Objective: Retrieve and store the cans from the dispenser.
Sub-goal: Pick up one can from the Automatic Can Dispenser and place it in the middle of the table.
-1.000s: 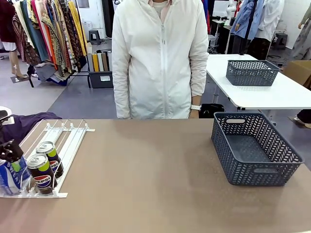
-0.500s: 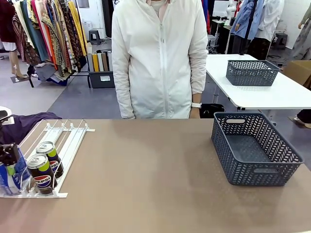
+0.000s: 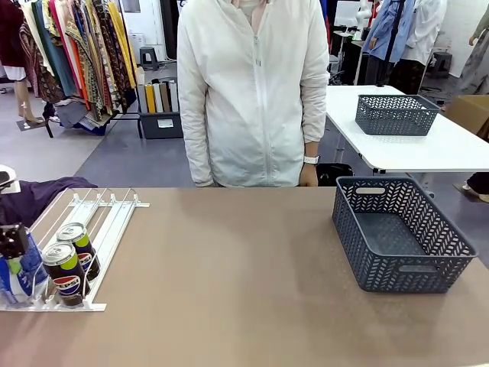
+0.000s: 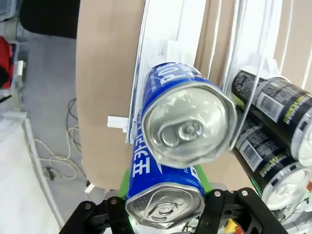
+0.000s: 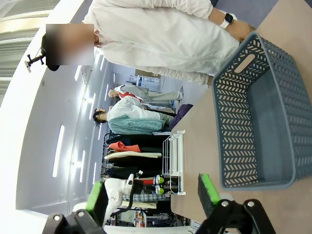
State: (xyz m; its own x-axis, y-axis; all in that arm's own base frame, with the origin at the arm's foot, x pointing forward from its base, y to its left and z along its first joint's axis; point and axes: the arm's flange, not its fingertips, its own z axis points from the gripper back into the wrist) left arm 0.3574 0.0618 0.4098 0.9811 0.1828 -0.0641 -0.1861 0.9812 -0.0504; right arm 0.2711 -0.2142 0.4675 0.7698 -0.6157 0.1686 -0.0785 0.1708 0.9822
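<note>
Blue-and-white can at lower left is sitting clamped in the left jaws, likely needing a straight lift clear of the dispenser rails and neighbouring cans; right jaws are gaping empty.

The front camera faced the person across the table, the left wrist camera hung close over the dispenser, and the right wrist camera, farther back, shared the basket with the front.
</note>
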